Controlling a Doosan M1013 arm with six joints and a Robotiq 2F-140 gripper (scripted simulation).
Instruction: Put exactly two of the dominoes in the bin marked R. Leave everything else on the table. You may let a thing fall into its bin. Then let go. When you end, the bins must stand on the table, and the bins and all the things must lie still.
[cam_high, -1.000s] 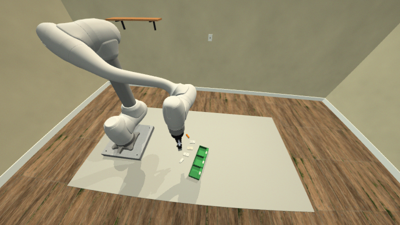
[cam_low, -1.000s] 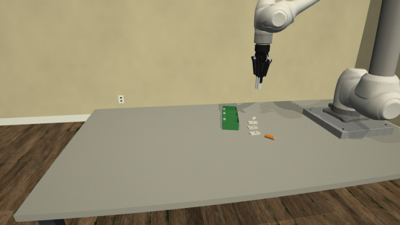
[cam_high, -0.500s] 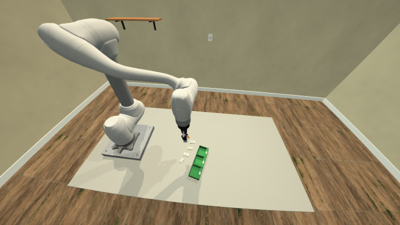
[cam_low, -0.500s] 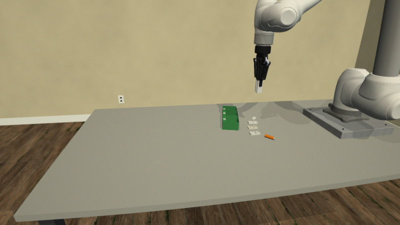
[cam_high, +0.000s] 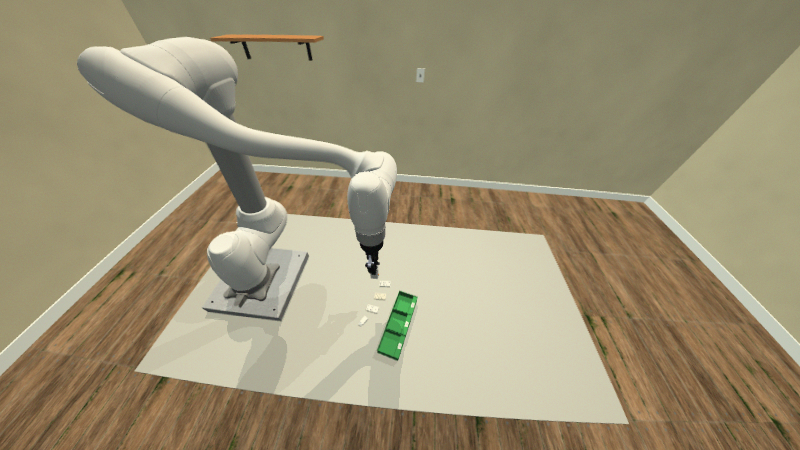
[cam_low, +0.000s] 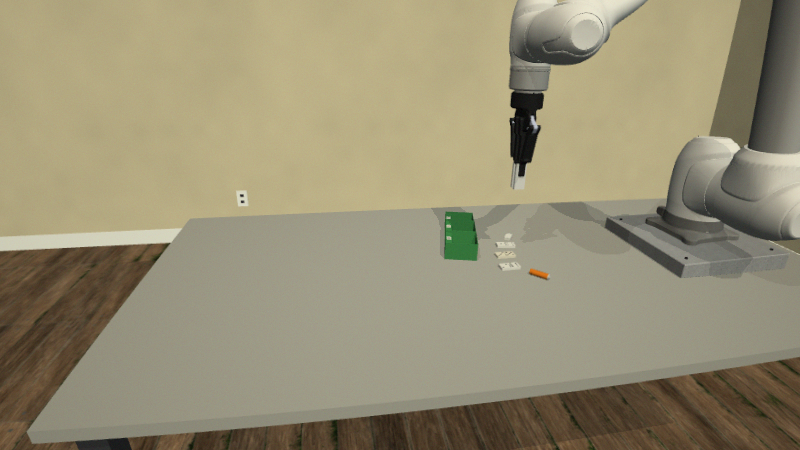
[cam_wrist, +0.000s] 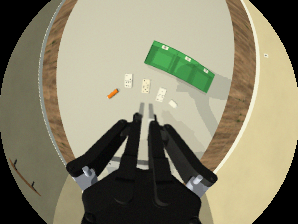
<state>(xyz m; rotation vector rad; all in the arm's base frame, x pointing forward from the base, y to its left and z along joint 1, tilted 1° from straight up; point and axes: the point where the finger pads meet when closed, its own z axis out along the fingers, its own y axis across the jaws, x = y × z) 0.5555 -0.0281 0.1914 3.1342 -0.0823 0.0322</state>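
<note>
My gripper (cam_high: 372, 272) (cam_low: 519, 177) (cam_wrist: 145, 109) is nearly closed, high over the table (cam_high: 475, 313) (cam_low: 313, 313) (cam_wrist: 105, 40); nothing seen between the tips. Three dominoes (cam_high: 379, 296) (cam_low: 505, 254) (cam_wrist: 145, 86) lie flat in a row beside the green bins (cam_high: 388, 353) (cam_low: 461, 250) (cam_wrist: 200, 85), plus a small white piece (cam_high: 363, 320) (cam_low: 507, 236) (cam_wrist: 173, 103) and an orange cylinder (cam_low: 539, 274) (cam_wrist: 113, 93). No domino visible in any bin, can't read which is R. Looks like zero of two done; both picks and drops left.

And down comes your gripper (cam_high: 373, 272) (cam_low: 518, 176) (cam_wrist: 145, 109), lower now and swinging over toward the orange cylinder (cam_low: 539, 274) (cam_wrist: 113, 93); from the top, you see it cover that cylinder, in plain sight a second ago!
</note>
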